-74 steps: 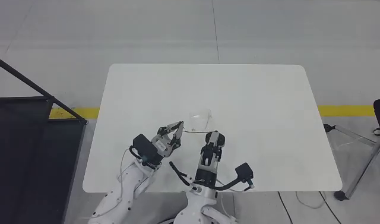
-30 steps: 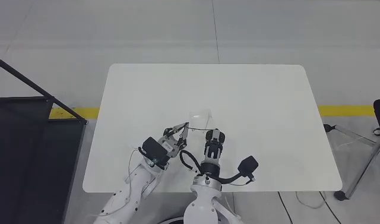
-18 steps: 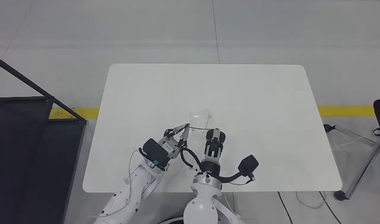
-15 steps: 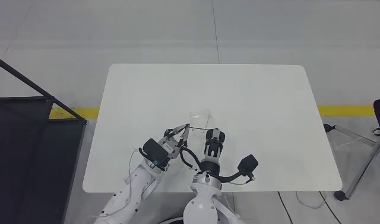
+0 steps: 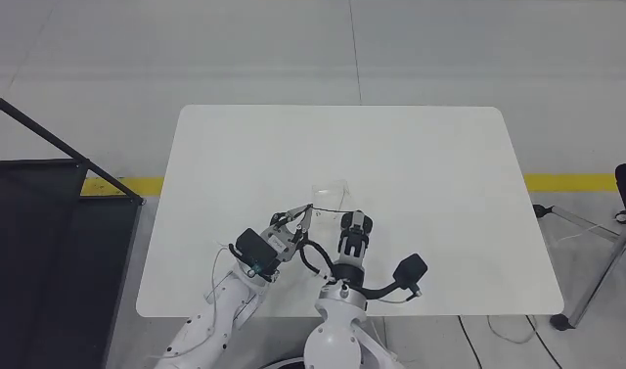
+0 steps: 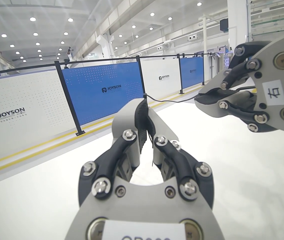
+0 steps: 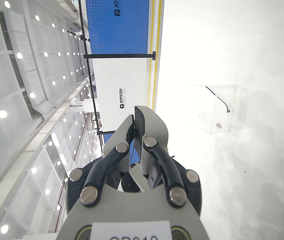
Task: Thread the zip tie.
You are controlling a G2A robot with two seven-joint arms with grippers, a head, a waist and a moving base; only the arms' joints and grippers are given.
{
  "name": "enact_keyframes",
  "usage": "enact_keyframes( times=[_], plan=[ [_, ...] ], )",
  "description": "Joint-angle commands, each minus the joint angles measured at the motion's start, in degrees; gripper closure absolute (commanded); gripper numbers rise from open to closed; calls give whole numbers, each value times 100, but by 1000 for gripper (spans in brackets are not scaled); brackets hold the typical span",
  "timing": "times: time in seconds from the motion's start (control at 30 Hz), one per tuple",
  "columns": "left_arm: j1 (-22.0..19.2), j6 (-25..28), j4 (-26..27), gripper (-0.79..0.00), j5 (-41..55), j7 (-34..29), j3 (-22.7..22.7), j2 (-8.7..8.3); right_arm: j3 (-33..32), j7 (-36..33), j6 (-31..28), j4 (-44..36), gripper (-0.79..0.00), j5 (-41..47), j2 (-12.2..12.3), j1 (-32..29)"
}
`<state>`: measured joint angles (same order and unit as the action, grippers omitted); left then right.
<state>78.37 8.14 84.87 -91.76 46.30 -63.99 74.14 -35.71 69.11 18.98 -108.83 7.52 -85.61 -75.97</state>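
Observation:
A thin black zip tie (image 6: pixel 171 100) stretches between my two grippers, well above the white table (image 5: pixel 430 173). My left gripper (image 6: pixel 144 104) is shut on one end, with the tie's small head poking out above the fingertips. My right gripper (image 6: pixel 200 98) is shut on the other end. In the top view both grippers sit near the table's front edge, the left gripper (image 5: pixel 305 211) a short way from the right gripper (image 5: pixel 352 216), and the zip tie (image 5: pixel 327 213) is a faint line between them. In its own wrist view the right gripper (image 7: pixel 135 113) has its fingers pressed together.
A small clear box (image 7: pixel 214 108) stands on the table just beyond the grippers, with another black zip tie (image 7: pixel 218 96) inside; in the top view this box (image 5: pixel 330 188) is near the middle. Blue and white fence panels (image 6: pixel 102 93) stand past the table.
Since 2.5 s ago my left arm has shifted toward the right gripper, closing the gap. Over the last second both arms have barely moved.

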Motion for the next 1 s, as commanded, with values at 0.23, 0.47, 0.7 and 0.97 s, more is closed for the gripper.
enact_keyframes(
  times=[0.23, 0.47, 0.7, 0.97],
  plan=[
    [-6, 23, -7, 0, -9, 1, -2, -2, -56, -44, 62, -10, 0, -12, -36, -30],
    [-4, 7, -14, 0, -4, 26, -6, -1, -72, -65, 115, 10, 0, -44, -66, -33],
    [-6, 13, -15, 0, -18, 26, -8, -2, -86, -88, 113, 25, 0, -79, -79, -45],
    [3, 13, -2, 0, 6, 41, -19, -3, -99, -86, 145, 29, 0, -86, -96, -48]
  ],
)
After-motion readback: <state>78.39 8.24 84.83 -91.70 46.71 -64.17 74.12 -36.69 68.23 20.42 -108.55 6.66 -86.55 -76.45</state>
